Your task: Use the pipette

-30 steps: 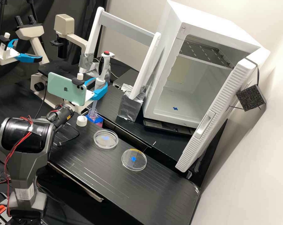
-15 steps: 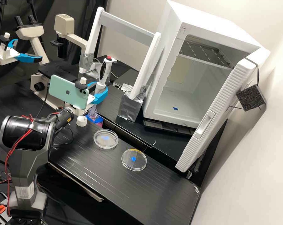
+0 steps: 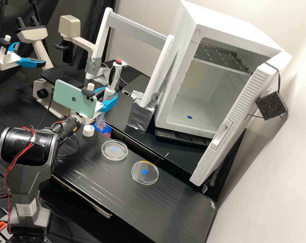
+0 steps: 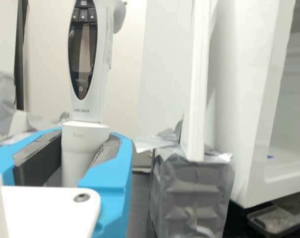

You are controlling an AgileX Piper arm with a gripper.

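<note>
The electronic pipette [image 3: 115, 76] stands nearly upright, its lower shaft clamped between the blue fingers [image 4: 107, 176] of the gripper [image 4: 89, 136], just below the wide collar [image 4: 85, 127]; its lower end is at the clear bottle [image 3: 100, 123], though how deep it reaches cannot be told. It looks to be of moderate weight, stiff and smooth, with most of its bulk above the grip, so it may want to swing or twist if moved briskly. The slim lower end is probably the delicate part and should be kept off the bottle's rim. The shaft under the collar seems a sound place to hold, since the flare above should check any downward slip, and the red button [image 3: 118, 62] is left unobstructed. Compared with one second ago, gripper and pipette have shifted right in the high view, and the button sits lower; most of that came in the first half second, with only a slight shift since. The bottle, white cap [image 3: 88, 130] and two petri dishes [image 3: 109, 156] have kept their places.
</note>
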